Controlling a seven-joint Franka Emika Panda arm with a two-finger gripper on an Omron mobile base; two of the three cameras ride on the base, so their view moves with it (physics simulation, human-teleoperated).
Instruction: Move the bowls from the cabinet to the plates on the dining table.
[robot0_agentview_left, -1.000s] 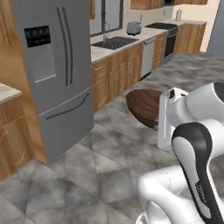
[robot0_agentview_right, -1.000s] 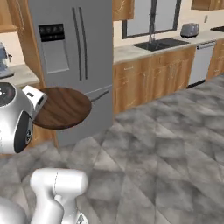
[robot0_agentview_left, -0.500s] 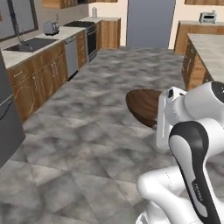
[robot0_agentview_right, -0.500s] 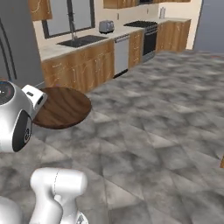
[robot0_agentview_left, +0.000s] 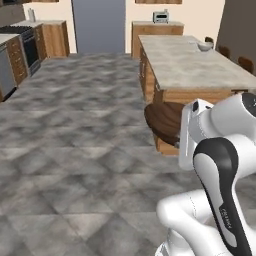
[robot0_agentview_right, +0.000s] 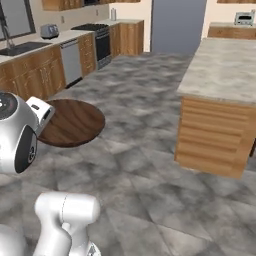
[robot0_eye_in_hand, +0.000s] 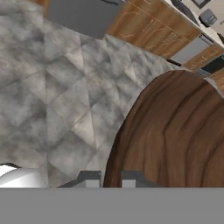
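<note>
The dark brown wood-like bowl (robot0_agentview_left: 162, 120) (robot0_agentview_right: 72, 122) (robot0_eye_in_hand: 175, 135) hangs tilted in front of the arm, above the floor. My gripper (robot0_eye_in_hand: 109, 180) is shut on its rim, one fingertip on each side of the wall. The dining table (robot0_agentview_left: 190, 65) (robot0_agentview_right: 225, 70) stands ahead and to the right, with its near end closest. A pale bowl (robot0_agentview_left: 205, 46) sits near the table's far end; I cannot tell whether a plate lies under it. The plates are too faint to make out on the marble top. The cabinet is out of view.
Dark stools (robot0_agentview_left: 245, 62) line the table's far side. A counter run with dishwasher (robot0_agentview_right: 70, 60), stove (robot0_agentview_right: 102, 42) and toaster (robot0_agentview_right: 49, 31) lies to the left. A tall grey panel (robot0_agentview_left: 97, 25) and a small appliance (robot0_agentview_left: 160, 16) stand at the back. Grey stone floor (robot0_agentview_left: 75, 150) lies between.
The whole picture has swung: the base has turned from the fridge and sink side toward the dining table. The brown bowl stays in the shut gripper.
</note>
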